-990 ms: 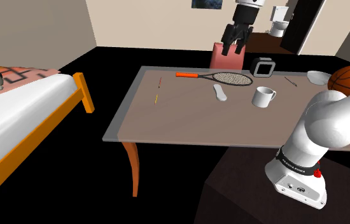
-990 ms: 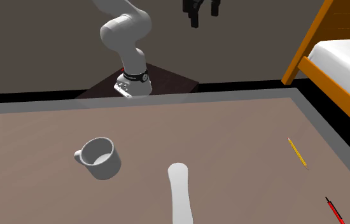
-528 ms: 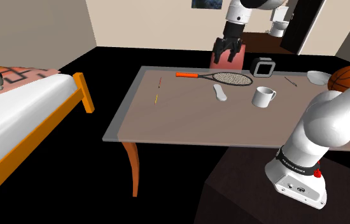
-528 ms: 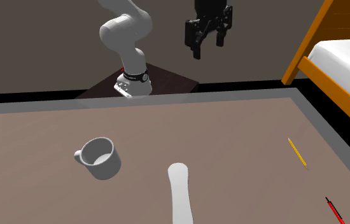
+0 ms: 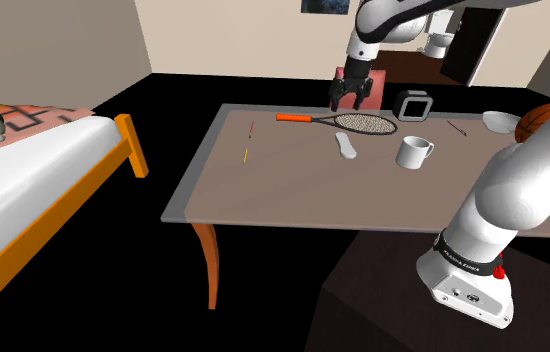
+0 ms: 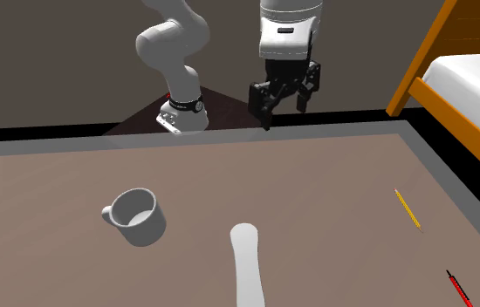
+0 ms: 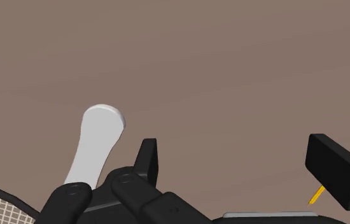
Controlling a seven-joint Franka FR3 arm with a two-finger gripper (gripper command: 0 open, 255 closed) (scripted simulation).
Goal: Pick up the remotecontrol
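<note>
Since the earlier frames the gripper has descended toward the far edge of the table, fingers spread and empty. The remote control, a slim white bar, lies flat at upper centre of the shoulder view, just below the racket head. Likely light, rigid, smooth: clasp across its narrow width at mid-length.
</note>
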